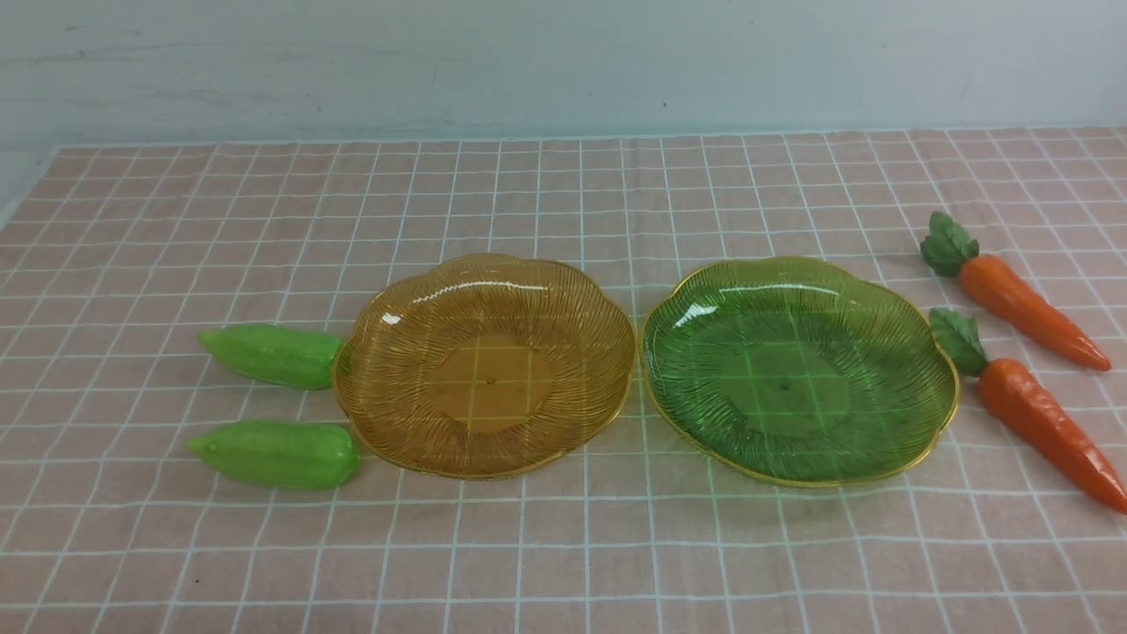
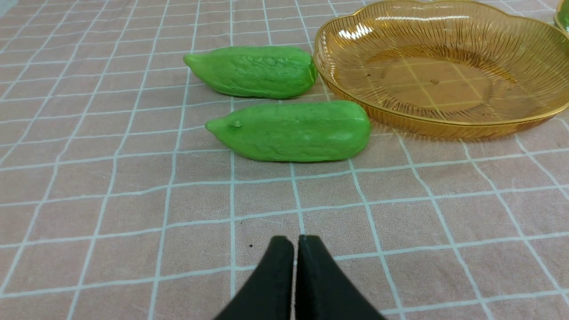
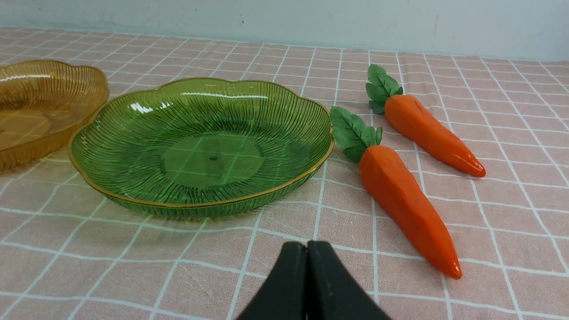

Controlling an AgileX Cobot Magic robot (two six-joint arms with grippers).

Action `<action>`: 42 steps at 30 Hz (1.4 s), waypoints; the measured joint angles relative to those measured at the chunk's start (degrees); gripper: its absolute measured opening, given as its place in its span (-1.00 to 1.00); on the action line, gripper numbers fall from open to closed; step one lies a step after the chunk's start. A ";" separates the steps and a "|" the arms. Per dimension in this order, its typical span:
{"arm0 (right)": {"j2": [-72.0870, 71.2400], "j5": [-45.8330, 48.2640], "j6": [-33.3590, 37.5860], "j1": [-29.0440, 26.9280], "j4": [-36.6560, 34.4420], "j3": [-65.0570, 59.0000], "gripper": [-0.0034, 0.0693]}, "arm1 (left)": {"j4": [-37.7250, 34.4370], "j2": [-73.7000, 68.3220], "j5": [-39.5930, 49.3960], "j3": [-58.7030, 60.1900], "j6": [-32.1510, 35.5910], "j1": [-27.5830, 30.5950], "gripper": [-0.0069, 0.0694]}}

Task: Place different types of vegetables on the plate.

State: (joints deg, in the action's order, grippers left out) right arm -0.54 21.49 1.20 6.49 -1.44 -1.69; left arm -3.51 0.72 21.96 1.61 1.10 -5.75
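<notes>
Table [image 1: 546,563], covered by a pinkish cloth with a pale grid of lines; a plain light wall [image 1: 563,66] rises along its far side.

Green plate [image 1: 784,387], one, translucent, oval, ribbed, with a scalloped gold rim; set right of centre.

Amber plate [image 1: 489,387], one, of like form and gold rim; set left of the green one, just beside it.

Toy carrots, two, glossy orange with dark green leafy tops, both on the cloth at the right, tips slanting toward the near right. The nearer carrot [image 1: 1048,427] has its leaves at the green plate's rim; the farther carrot [image 1: 1026,308] lies beyond it, apart from the plate.

Toy gourds, two, light green, each with a pointed end aimed left, both on the cloth at the left. The nearer gourd [image 1: 277,453] lies just beside the amber plate; the farther gourd [image 1: 273,355] has its blunt end partly under the amber rim.

End effectors, two, dark. Left end effector [image 2: 295,244]: closed, with nothing between its tips. Right end effector [image 3: 306,249]: closed, likewise holding nothing.
</notes>
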 joint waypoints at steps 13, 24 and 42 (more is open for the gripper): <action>0.00 0.06 0.00 0.00 0.12 0.00 -0.95 | 0.00 0.00 0.00 0.00 0.00 0.00 -0.83; 0.00 0.06 0.93 0.00 2.18 0.00 -0.95 | 0.01 0.00 0.00 0.00 0.00 0.00 -0.83; 0.00 -0.46 1.36 0.00 5.11 0.00 -0.95 | -3.19 0.00 0.00 0.00 -2.95 0.00 -0.83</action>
State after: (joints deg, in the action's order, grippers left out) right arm -0.54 21.03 2.55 6.49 3.67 -1.69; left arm -6.70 0.72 21.96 1.61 -1.85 -5.75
